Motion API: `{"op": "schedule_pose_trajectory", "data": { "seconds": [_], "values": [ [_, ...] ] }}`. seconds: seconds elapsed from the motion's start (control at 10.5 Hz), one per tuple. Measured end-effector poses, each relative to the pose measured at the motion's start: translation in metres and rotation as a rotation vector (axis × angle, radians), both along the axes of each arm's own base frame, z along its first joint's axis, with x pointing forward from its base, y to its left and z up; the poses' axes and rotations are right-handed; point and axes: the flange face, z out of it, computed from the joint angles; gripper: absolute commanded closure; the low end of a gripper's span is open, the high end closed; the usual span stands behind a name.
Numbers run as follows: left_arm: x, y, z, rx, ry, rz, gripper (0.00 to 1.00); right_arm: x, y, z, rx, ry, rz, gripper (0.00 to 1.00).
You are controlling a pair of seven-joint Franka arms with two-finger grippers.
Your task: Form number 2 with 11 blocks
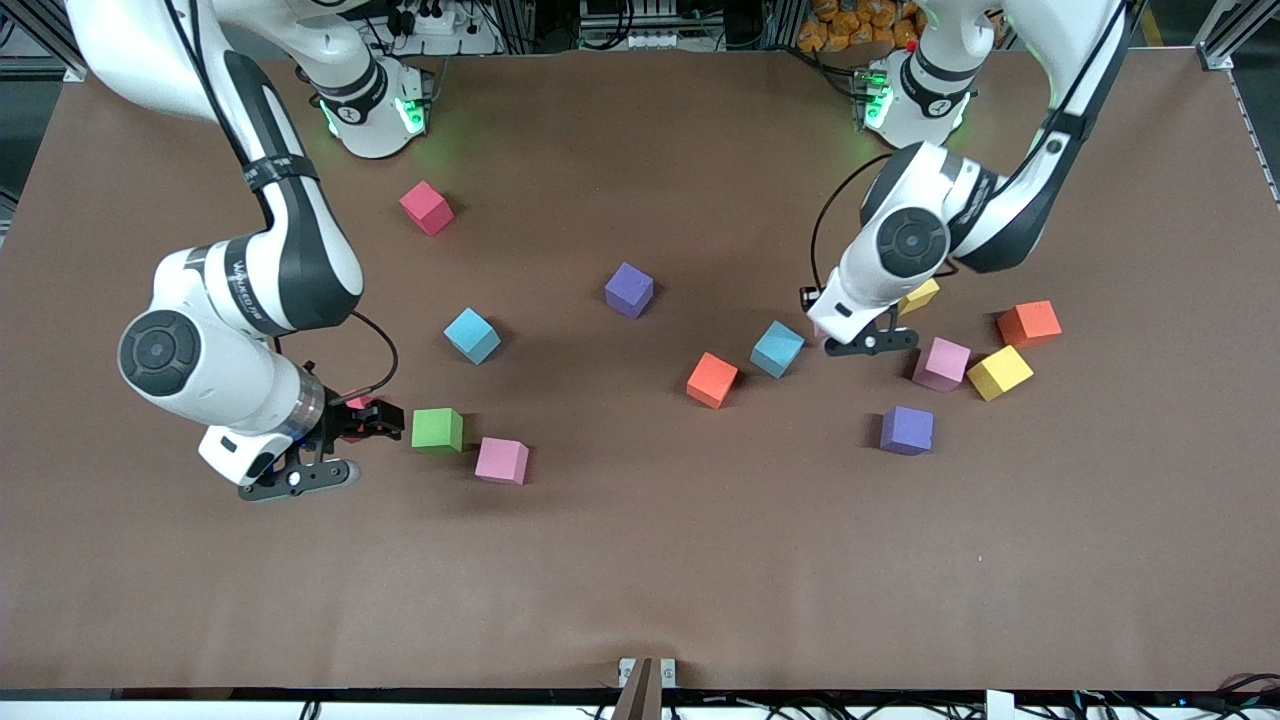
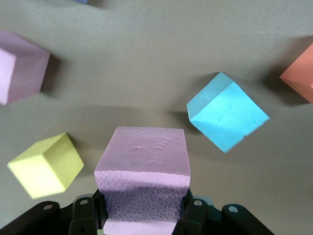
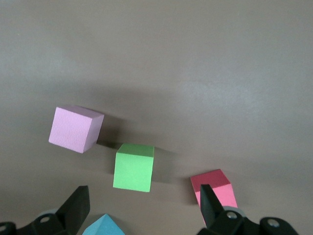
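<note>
Brown table [image 1: 640, 560] | pink block [image 2: 142, 169] between left jaws (clamped)

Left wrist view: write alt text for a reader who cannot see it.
The left gripper is shut on a pink cube, its fingers pressed to two sides of it. On the brown table lie a blue cube, a yellow cube, another pink cube and part of an orange cube.
</note>
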Motion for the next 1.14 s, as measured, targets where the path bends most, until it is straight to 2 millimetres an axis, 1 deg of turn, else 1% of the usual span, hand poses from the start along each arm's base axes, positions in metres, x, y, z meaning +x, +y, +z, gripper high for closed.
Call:
{"op": "schedule_pose_trajectory", "data": {
  "seconds": [0.09, 0.28, 0.38, 0.57, 0.85, 0.95, 1.14],
  "values": [
    [-0.001, 0.001, 0.007, -0.009, 0.001, 0.018, 0.73, -0.001, 0.0, -0.001, -0.001, 0.005, 0.001, 0.0],
    [-0.005, 0.0, 0.009, 0.0, 0.032, 0.011, 0.74, -0.001, 0.0, -0.001, -0.003, 0.012, 0.001, 0.0],
    [-0.012, -0.009, 0.011, 0.004, 0.049, -0.014, 0.74, -0.001, 0.0, -0.001, -0.003, 0.013, 0.0, 0.0],
    [-0.029, -0.035, 0.019, 0.003, 0.062, -0.071, 0.74, -0.001, -0.001, -0.001, -0.003, 0.012, 0.0, 0.0],
    [-0.05, -0.064, 0.029, -0.011, 0.068, -0.124, 0.74, -0.001, -0.001, -0.002, -0.003, 0.011, -0.001, 0.0],
    [-0.055, -0.069, 0.03, -0.012, 0.07, -0.135, 0.74, 0.0, -0.001, -0.004, -0.003, 0.011, -0.001, 0.0],
    [-0.06, -0.073, 0.03, -0.009, 0.072, -0.147, 0.75, 0.002, 0.0, -0.015, -0.004, 0.012, -0.001, 0.0]
  ]
}}
